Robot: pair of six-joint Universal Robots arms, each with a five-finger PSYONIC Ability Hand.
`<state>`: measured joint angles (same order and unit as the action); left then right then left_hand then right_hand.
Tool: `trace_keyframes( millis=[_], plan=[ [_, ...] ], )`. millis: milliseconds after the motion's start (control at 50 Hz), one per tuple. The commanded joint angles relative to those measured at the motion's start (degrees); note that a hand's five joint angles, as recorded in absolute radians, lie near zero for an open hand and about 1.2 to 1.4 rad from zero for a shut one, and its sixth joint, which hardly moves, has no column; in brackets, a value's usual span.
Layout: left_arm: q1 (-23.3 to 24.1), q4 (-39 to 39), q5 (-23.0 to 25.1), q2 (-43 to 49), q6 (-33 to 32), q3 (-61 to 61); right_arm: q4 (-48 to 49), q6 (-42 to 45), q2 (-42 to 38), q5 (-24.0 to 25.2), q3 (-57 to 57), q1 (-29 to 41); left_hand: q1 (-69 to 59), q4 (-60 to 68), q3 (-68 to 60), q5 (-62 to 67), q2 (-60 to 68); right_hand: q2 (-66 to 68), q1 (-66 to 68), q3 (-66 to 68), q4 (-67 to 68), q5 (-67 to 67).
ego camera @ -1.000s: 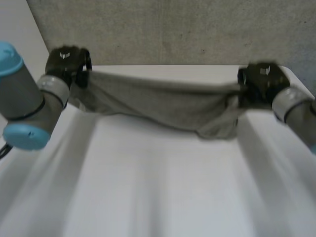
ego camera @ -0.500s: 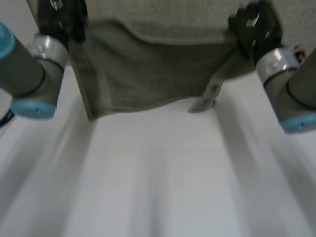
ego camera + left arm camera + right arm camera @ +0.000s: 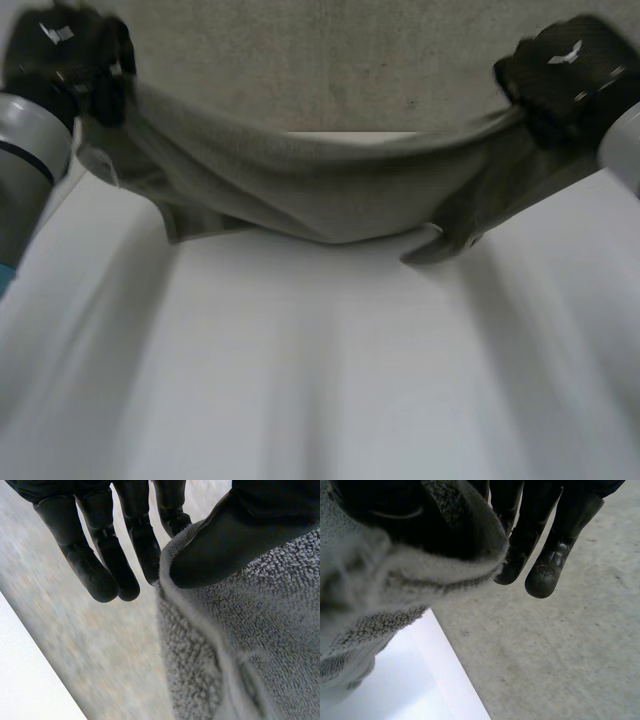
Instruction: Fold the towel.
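The grey towel (image 3: 320,190) is hanging in the air above the white desk (image 3: 320,380), stretching between the two hands and sagging in the middle like a hammock. The left hand (image 3: 65,60) is gripping the towel's left end, raised at the far left of the scene on its grey left arm (image 3: 25,160). The right hand (image 3: 565,70) is gripping the towel's right end at the far right, at about the same height. Below the right hand a loose corner of the cloth is dangling toward the desk, and whether its tip is touching the surface cannot be told. On the left side a shorter flap is drooping beside the left arm. Beyond the far edge of the desk a grey concrete surface (image 3: 330,60) is showing behind the towel. In the left wrist view the thumb (image 3: 235,535) is pressing down on the towel's hemmed edge (image 3: 250,645), pinching it against a finger behind the cloth, while the other fingers (image 3: 95,565) are reaching out straight, clear of the fabric. In the right wrist view the towel (image 3: 380,580) is wrapping over the thumb side of the hand and is being clamped there. The straight fingers (image 3: 550,555) are pointing out past the cloth's edge, over the concrete and the desk's edge (image 3: 420,690).
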<state>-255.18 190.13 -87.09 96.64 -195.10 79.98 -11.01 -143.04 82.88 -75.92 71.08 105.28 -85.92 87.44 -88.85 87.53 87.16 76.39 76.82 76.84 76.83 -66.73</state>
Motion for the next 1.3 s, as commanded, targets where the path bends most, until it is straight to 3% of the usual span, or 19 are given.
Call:
trace_keyframes(
  millis=[20,80,220,400,440,460,500,520,540,560,600,660,720,880,920,1040,1200,1300],
  plan=[
    [0.39,-2.58,0.25,-3.74,-0.01,-1.84,-12.72,-0.75,1.5,1.48,-5.69,-4.47,5.92,-7.44,8.85,-17.53,-7.16,3.61,3.18,3.16,3.17,-3.27],
    [0.39,-5.83,0.25,-0.75,-0.54,-3.86,-16.24,1.8,-2.9,2.18,-7.62,-4.99,5.92,-7.44,8.85,-17.53,-7.16,3.61,3.18,3.16,3.17,-3.27],
    [0.3,-13.02,0.34,14.34,-2.38,-12.02,-18.96,14.44,-12.63,-1.85,-10.08,-4.12,5.92,-7.44,8.85,-17.53,-7.16,3.61,3.18,3.16,3.17,-3.27],
    [1.62,-13.39,0.25,25.97,-10.65,-21.35,-15.36,17.36,-22.5,-4.5,-19.49,-0.78,5.92,-7.44,8.85,-17.53,-7.16,3.61,3.18,3.16,3.17,-3.27],
    [1.97,-11.2,0.16,28.07,-10.48,-26.16,-6.36,17.01,-24.43,-4.76,-23.07,0.27,5.92,-7.44,8.85,-17.53,-7.16,3.61,3.18,3.16,3.17,-3.27],
    [1.97,-11.19,0.16,28.08,-10.47,-26.19,-6.3,17.01,-24.43,-4.76,-23.09,0.28,5.92,-7.44,8.85,-17.53,-7.16,3.61,3.18,3.16,3.17,-3.27],
    [2.06,-5.77,-0.36,28.17,-9.69,-29.86,9.87,16.04,-24.26,-5.2,-23.18,0.8,5.92,-7.44,8.85,-17.53,-7.16,3.61,3.18,3.16,3.17,-3.27],
    [2.06,-5.74,-0.36,28.17,-9.68,-29.88,9.96,16.04,-24.26,-5.2,-23.18,0.81,5.92,-7.44,8.85,-17.53,-7.16,3.61,3.18,3.16,3.17,-3.27],
    [2.32,-2.09,-0.45,27.56,-8.38,-30.49,19.27,15.43,-23.73,-5.98,-21.61,1.07,5.92,-7.44,8.85,-17.53,-7.16,3.61,3.18,3.16,3.17,-3.27],
    [2.32,-2.05,-0.45,27.55,-8.36,-30.49,19.36,15.42,-23.73,-5.99,-21.6,1.07,5.92,-7.44,8.85,-17.53,-7.16,3.61,3.18,3.16,3.17,-3.27],
    [2.59,6.0,-0.54,23.97,-3.82,-29.97,34.85,14.64,-20.41,-7.66,-17.05,1.07,5.92,-7.44,8.85,-17.53,-7.16,3.61,3.18,3.16,3.17,-3.27],
    [2.15,10.77,-0.45,20.89,1.46,-28.83,39.48,14.2,-16.01,-7.57,-13.79,0.98,5.92,-7.44,8.85,-17.53,-7.16,3.61,3.18,3.16,3.17,-3.27],
    [1.97,10.78,-0.01,19.99,3.68,-28.56,38.87,13.84,-15.2,-7.49,-13.42,1.07,5.92,-7.44,8.85,-17.53,-7.16,3.61,3.18,3.16,3.17,-3.27],
    [0.92,4.72,2.01,20.61,5.35,-25.31,24.37,10.33,-15.56,-5.82,-12.54,0.45,5.92,-7.44,8.85,-17.53,-7.16,3.61,3.18,3.16,3.17,-3.27],
    [0.83,3.84,3.67,21.05,5.0,-19.98,17.81,10.06,-16.69,-3.37,-10.71,0.19,5.92,-7.44,8.85,-17.53,-7.16,3.61,3.18,3.16,3.17,-3.27],
    [0.3,4.98,6.05,21.14,3.33,-9.4,9.79,10.5,-18.98,-1.33,-2.2,0.1,5.92,-7.44,8.85,-17.53,-7.16,3.61,3.18,3.16,3.17,-3.27],
    [0.3,6.21,8.34,22.72,-6.68,5.0,9.78,10.5,-22.49,-1.07,9.94,0.02,5.92,-7.44,8.85,-17.53,-7.16,3.61,3.18,3.16,3.17,-3.27],
    [0.13,6.04,8.42,22.54,-9.41,8.26,10.57,9.45,-24.08,-1.16,13.02,0.01,5.92,-7.44,8.85,-17.53,-7.16,3.61,3.18,3.16,3.17,-3.27]
  ],
)
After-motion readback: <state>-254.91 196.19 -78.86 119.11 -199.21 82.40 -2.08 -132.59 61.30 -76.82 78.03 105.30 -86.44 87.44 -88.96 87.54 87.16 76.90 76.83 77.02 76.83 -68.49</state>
